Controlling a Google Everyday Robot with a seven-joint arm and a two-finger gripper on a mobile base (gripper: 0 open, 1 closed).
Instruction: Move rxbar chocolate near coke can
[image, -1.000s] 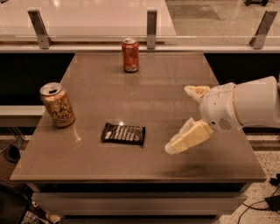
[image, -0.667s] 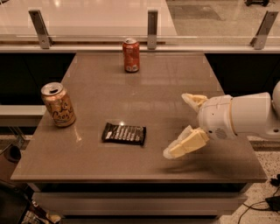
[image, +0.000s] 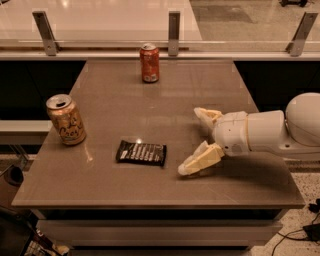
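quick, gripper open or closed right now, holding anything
Gripper: open, holding nothing, low over the table beside the chocolate bar, not touching it.

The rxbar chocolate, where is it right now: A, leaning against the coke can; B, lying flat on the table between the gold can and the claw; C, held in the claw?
B: the rxbar chocolate lies flat on the table, the open claw beside it not touching, the gold can on its other side.

Lettering on the rxbar chocolate (image: 141, 152), near the gripper (image: 190, 142), is unreadable.
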